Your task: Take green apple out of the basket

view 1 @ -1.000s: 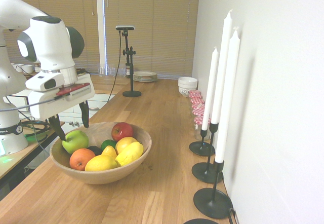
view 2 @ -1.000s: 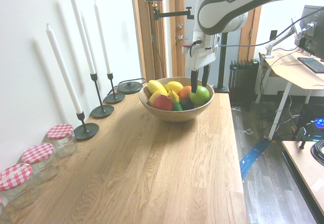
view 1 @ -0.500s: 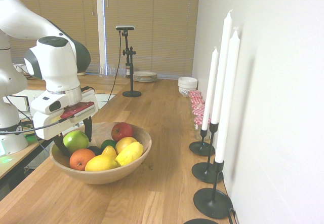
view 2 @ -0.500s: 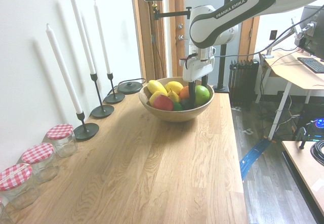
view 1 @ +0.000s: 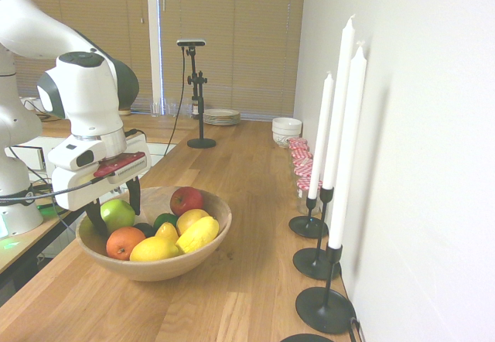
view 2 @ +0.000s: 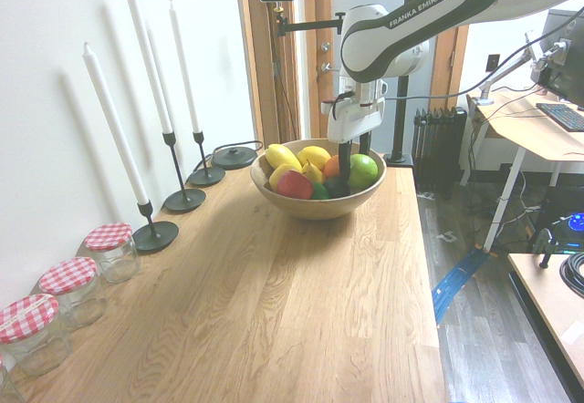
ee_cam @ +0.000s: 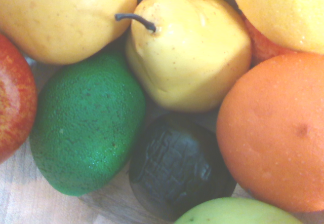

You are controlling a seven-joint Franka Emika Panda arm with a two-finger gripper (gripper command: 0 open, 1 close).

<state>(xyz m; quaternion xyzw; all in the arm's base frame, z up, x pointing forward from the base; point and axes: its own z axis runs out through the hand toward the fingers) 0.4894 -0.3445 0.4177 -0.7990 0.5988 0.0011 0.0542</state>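
Note:
The green apple (view 1: 117, 213) lies at the near-arm side of the wooden basket (view 1: 221, 215), beside an orange (view 1: 124, 242). My gripper (view 1: 114, 207) reaches down into the basket, open, with one dark finger on each side of the apple. The second exterior view shows the same: the gripper (view 2: 356, 159) straddles the apple (view 2: 364, 171) at the basket's (view 2: 315, 208) right rim. In the wrist view only the apple's top (ee_cam: 238, 214) shows, at the edge of the picture next to the orange (ee_cam: 276, 133).
Also in the basket are a red apple (view 1: 186, 199), lemons (view 1: 197, 234), a pear (ee_cam: 187, 46), a dark green lime (ee_cam: 86, 133) and a dark wrinkled fruit (ee_cam: 177, 168). Three tall candles (view 1: 340, 125) and red-lidded jars (view 2: 109, 250) line the wall. Plates (view 1: 221, 116) lie at the far end.
The gripper has come down from above the basket, so its fingers now reach lower around the green apple. The apple and the other fruit have not moved.

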